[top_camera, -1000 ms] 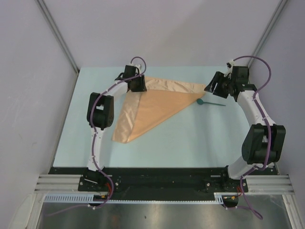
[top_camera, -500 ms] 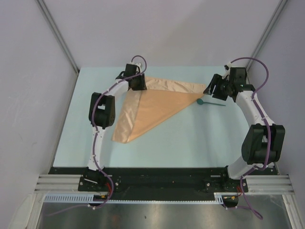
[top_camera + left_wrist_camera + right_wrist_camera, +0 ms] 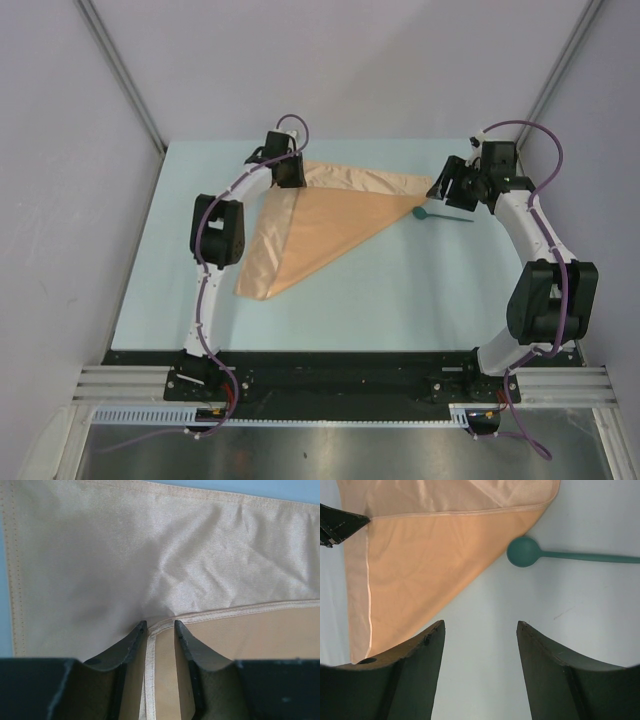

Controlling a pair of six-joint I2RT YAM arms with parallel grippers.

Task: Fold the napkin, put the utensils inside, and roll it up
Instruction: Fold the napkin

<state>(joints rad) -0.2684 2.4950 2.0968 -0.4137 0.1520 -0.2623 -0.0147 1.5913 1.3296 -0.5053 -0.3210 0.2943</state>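
The peach-orange napkin lies folded into a triangle on the table. It also shows in the left wrist view and the right wrist view. My left gripper hovers at the napkin's far-left corner. Its jaws stand narrowly apart, straddling the hemmed corner of the upper layer, which lies flat between them. The teal spoon lies just right of the napkin's right tip, handle pointing right. My right gripper is open and empty above bare table near the spoon.
The pale blue table has grey walls at its far, left and right sides. The left gripper's tip shows at the left edge of the right wrist view.
The left arm's elbow has shifted slightly to the right and the right wrist has edged slightly left. The napkin and spoon have not moved.
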